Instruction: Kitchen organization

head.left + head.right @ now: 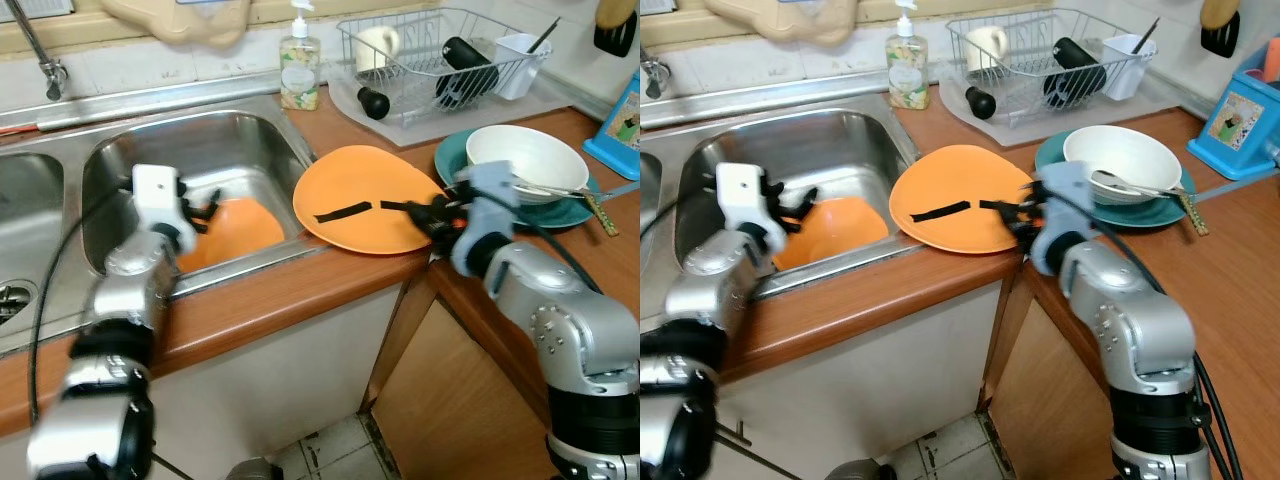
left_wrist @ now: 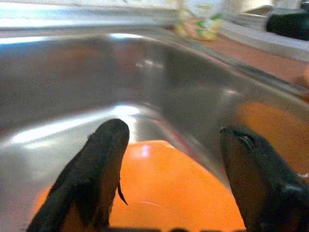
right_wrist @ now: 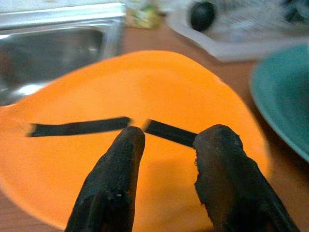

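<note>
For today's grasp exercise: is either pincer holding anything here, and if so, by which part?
Nothing is held. The left pincer hangs open over the orange bowl in the sink; the right pincer is open above the orange plate's near rim.
</note>
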Motion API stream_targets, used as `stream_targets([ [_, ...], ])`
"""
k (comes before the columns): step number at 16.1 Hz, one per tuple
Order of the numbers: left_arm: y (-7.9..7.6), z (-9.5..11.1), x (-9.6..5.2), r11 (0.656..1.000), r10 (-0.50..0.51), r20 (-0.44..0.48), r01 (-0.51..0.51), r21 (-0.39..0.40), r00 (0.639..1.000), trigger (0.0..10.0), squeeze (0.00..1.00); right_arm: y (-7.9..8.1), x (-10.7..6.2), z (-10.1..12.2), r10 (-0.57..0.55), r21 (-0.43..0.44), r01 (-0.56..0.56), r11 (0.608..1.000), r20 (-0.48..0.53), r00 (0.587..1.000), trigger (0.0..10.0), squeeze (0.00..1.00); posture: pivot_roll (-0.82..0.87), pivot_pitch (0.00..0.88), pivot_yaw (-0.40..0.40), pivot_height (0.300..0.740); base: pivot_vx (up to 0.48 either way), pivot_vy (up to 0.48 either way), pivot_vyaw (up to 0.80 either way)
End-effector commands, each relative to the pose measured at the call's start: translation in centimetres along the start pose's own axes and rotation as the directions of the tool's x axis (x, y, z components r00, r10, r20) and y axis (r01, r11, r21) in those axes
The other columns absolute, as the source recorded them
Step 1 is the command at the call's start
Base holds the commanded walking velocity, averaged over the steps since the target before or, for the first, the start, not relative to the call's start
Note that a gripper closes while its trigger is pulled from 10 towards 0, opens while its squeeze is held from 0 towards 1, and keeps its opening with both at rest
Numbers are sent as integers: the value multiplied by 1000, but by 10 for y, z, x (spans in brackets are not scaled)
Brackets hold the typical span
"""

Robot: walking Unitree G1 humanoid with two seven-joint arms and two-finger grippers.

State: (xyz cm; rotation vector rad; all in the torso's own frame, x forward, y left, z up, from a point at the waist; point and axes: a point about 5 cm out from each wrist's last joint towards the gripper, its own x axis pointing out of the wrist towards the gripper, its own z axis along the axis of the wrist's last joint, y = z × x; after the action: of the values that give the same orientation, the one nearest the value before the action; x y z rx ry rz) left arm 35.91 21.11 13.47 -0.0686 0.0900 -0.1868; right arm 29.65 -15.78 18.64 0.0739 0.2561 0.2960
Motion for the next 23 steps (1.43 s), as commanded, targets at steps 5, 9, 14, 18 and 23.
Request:
stream_targets([
  [5, -39, 19, -5, 956, -190, 101, 208, -206, 977, 10000, 1000, -26, 1, 2, -168, 104, 173, 980, -54, 984, 10000, 1000, -68, 0, 46, 740, 0, 0, 0],
  [9, -56, 14, 0, 923, -224, 23, 219, -318, 974, 10000, 169, -31, 5, -1, -173, 208, 191, 959, -102, 980, 10000, 1000, -70, 0, 49, 740, 0, 0, 0],
  [14, -66, 4, 11, 882, -260, -66, 209, -422, 963, 10000, 0, -22, 18, -8, -74, 302, 112, 947, -135, 988, 10000, 0, -72, 0, 60, 740, 0, 0, 0],
  [18, -76, -4, 19, 861, -306, -116, 223, -458, 945, 10000, 0, -9, 22, -13, 6, 325, 45, 945, -153, 988, 10000, 0, -73, 0, 61, 740, 0, 0, 0],
  [23, -87, -3, 22, 800, -397, -99, 290, -525, 913, 10000, 0, 6, 25, -10, 89, 330, -46, 943, -115, 989, 10000, 0, -75, 0, 66, 740, 0, 0, 0],
])
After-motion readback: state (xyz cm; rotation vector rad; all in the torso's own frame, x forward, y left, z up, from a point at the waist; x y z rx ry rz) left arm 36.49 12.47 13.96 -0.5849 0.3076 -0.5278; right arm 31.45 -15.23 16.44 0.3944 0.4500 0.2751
